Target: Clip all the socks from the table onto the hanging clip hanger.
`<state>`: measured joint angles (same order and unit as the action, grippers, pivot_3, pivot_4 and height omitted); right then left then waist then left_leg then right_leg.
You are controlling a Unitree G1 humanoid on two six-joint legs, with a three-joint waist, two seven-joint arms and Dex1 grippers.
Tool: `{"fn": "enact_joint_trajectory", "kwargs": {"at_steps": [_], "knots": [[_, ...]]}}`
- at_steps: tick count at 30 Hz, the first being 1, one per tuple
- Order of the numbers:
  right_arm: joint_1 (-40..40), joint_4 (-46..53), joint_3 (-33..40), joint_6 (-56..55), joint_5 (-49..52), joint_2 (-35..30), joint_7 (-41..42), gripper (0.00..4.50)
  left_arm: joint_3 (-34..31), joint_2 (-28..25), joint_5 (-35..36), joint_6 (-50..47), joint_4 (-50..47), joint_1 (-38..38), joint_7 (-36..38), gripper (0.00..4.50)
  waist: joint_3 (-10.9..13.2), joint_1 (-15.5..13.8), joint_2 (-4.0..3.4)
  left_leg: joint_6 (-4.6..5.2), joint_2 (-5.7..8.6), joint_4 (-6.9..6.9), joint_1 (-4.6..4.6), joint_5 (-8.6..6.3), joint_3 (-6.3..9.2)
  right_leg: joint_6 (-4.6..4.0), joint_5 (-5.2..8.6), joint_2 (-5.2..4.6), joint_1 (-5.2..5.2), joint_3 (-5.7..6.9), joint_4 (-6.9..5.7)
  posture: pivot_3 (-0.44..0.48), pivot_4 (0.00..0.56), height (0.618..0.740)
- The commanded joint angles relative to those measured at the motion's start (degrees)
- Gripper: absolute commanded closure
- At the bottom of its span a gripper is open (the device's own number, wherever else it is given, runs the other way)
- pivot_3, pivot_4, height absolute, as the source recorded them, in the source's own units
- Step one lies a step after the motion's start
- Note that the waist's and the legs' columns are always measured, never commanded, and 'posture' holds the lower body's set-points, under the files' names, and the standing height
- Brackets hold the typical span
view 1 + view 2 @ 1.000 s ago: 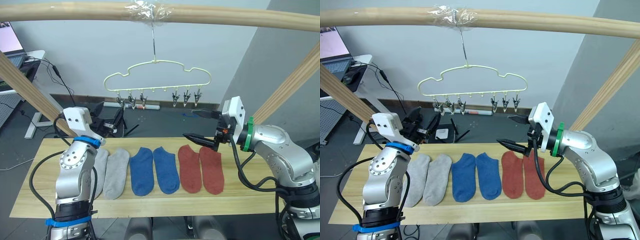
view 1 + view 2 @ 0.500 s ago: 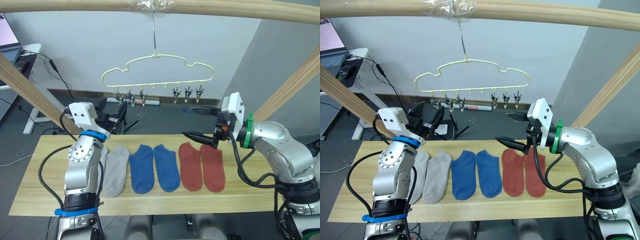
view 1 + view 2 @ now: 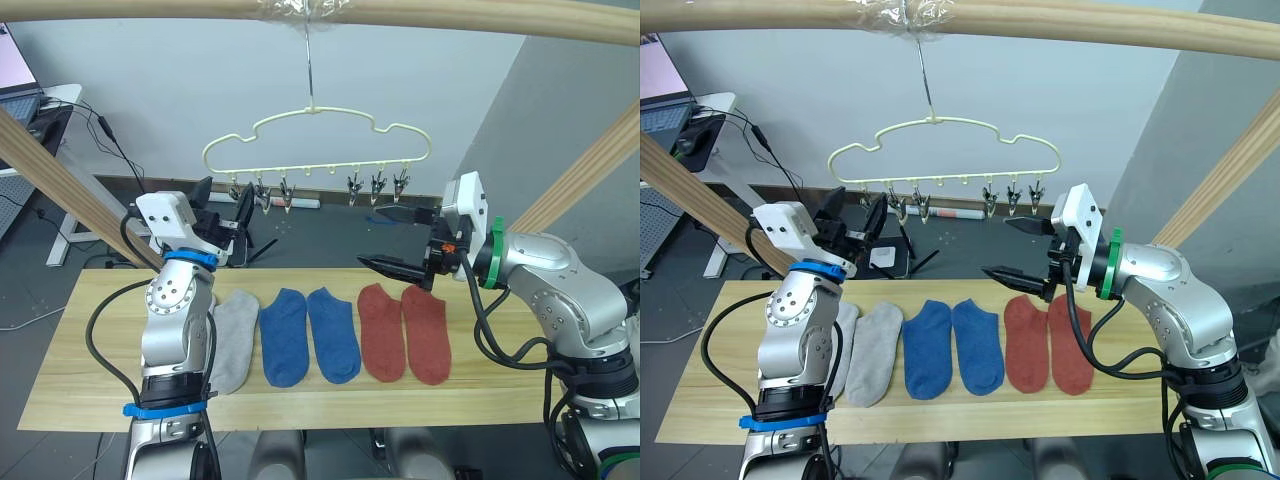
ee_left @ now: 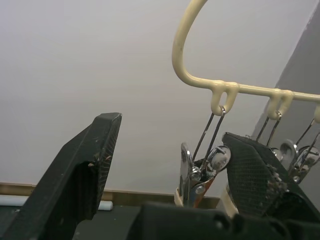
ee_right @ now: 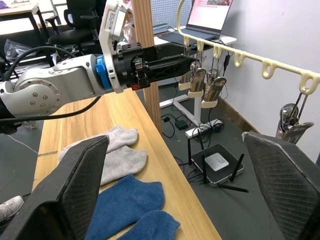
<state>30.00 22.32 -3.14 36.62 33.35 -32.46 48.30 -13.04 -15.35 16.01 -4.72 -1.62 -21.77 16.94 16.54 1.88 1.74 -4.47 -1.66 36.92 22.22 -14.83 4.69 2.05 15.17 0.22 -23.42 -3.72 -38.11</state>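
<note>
Both sets of jaws wide open, empty: left gripper (image 3: 222, 199) beside clip hanger (image 3: 316, 140), right gripper (image 3: 397, 240) above socks (image 3: 404, 332).

- My arms are silver-grey metal with rounded joint housings and small dark screws.
- The left arm (image 3: 170, 330) wears blue bands; the right arm (image 3: 545, 290) has a green ring.
- White blocks sit at both wrists, black cables loop alongside, and the jaws are black, tapering and finely textured.
</note>
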Motion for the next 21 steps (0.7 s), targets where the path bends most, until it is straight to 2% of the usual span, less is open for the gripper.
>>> {"fn": "enact_joint_trajectory", "kwargs": {"at_steps": [1, 10, 13, 18, 21], "knots": [[0.84, 2.35, 1.25, -0.39, 0.82, -0.29, -0.3, 0.0, 0.03, -0.04, 1.19, -0.1, -1.57, -0.6, 0.36, 0.86, 0.01, 0.01, 0.0, 0.0, 0.0, 0.0, 0.03, 0.0, 0.0, 0.0, 0.0, 0.0, -0.02, 0.0, 0.0, -0.033, 0.303, 0.735], [0.62, 1.96, 1.28, -0.8, 0.52, -0.34, -0.41, 0.0, 0.54, 0.07, 1.47, -0.18, -1.01, -1.1, 0.88, 0.86, 0.02, 0.0, 0.0, 0.0, 0.0, 0.01, 0.25, 0.0, 0.05, 0.0, 0.0, -0.01, -0.19, 0.05, 0.02, -0.035, 0.302, 0.735], [0.41, 1.78, 1.34, -1.05, 0.44, -0.36, -0.37, 0.0, 0.76, 0.24, 1.23, 0.36, -0.57, -1.6, 1.05, 1.65, 0.03, 0.0, 0.01, 0.0, 0.0, 0.01, 0.26, 0.0, 0.05, 0.0, 0.0, -0.01, -0.2, 0.06, 0.02, -0.033, 0.303, 0.735], [0.03, 1.95, 1.54, -1.1, 0.52, -0.26, -0.63, 0.0, 0.94, 0.34, 1.07, 0.73, -0.12, -2.26, 1.56, 3.26, 0.05, 0.0, 0.01, 0.0, 0.01, 0.01, 0.28, 0.0, 0.05, 0.0, 0.0, -0.01, -0.21, 0.06, 0.03, -0.035, 0.303, 0.735], [-0.75, 2.38, 1.69, -1.09, 0.55, -0.49, -0.79, 0.0, 0.93, 0.18, 1.14, 0.56, -0.59, -2.12, 1.64, 3.99, 0.06, -0.01, 0.0, 0.0, 0.01, 0.0, 0.3, 0.0, 0.06, 0.0, 0.0, -0.01, -0.23, 0.07, 0.03, -0.031, 0.304, 0.735]]}}
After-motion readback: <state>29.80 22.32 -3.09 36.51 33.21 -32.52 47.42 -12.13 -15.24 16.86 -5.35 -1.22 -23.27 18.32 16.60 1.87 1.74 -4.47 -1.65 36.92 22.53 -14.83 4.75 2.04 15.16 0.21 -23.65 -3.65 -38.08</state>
